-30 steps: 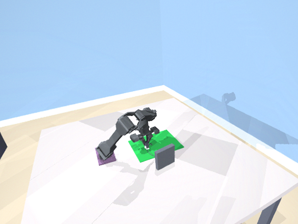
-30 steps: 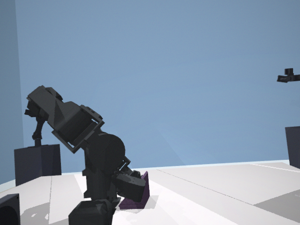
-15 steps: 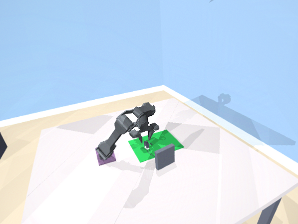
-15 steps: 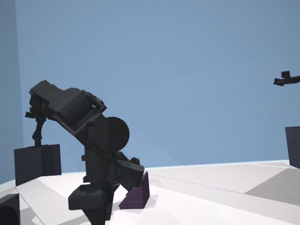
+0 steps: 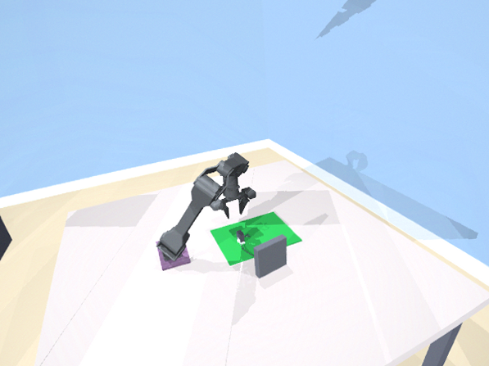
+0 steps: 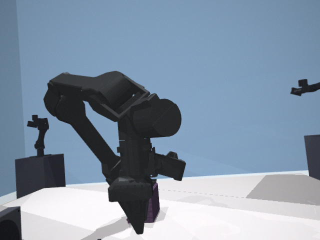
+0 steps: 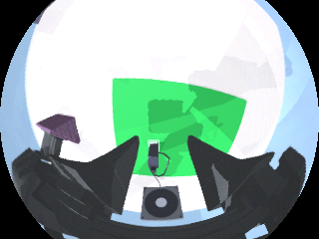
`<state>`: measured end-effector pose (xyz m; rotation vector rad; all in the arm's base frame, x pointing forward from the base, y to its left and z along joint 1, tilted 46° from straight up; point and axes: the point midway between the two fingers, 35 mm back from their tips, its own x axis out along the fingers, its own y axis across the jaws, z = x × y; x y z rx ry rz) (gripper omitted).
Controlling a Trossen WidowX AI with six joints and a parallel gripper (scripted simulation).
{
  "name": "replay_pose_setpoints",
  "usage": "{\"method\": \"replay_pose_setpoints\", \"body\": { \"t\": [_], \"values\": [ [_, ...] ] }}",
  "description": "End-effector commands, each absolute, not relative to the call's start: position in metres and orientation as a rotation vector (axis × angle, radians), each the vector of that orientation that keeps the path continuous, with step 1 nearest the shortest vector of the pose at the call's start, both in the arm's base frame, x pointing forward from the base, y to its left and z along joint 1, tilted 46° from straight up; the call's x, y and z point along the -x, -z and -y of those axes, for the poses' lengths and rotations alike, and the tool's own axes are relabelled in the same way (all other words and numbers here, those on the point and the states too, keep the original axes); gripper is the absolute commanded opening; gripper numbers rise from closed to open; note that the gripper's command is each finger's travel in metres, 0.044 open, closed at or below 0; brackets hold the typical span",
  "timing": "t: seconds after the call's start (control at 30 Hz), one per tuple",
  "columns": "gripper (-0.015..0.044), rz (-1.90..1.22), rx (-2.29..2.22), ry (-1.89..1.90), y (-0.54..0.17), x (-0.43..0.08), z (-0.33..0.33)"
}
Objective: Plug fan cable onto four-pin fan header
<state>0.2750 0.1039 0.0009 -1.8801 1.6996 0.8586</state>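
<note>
My gripper point(image 5: 235, 216) point(image 6: 139, 229) point(image 7: 163, 136) is open and empty, pointing down above the green board point(image 5: 276, 222) point(image 7: 126, 102). The dark plug point(image 5: 240, 234) point(image 7: 154, 158) is below the fingers and apart from them. It stands at the small white header point(image 5: 241, 241) point(image 7: 153, 141), part of which shows beside it. How deep the plug sits cannot be told. The thin dark cable point(image 5: 245, 251) point(image 7: 168, 161) loops from the plug to the fan point(image 5: 270, 256) point(image 7: 160, 202), which stands upright by the board's edge. The fan also shows partly in the exterior view point(image 6: 16, 218).
The arm's purple base block point(image 5: 176, 261) point(image 6: 154, 204) point(image 7: 61, 126) is on the white table point(image 5: 150, 312) beside the board. In the exterior view, other arms and dark pedestals point(image 6: 40, 173) point(image 6: 313, 155) stand in the background.
</note>
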Motion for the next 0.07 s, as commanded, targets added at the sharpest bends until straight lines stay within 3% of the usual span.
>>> {"method": "replay_pose_setpoints", "body": {
  "t": [0.0, 0.03],
  "values": [
    [0.026, -1.703, 1.882, -0.867, 0.0395, -0.2649, -0.1416],
    [0.026, -1.703, 1.882, -0.867, 0.0414, -0.2644, -0.1432]
  ]
}}
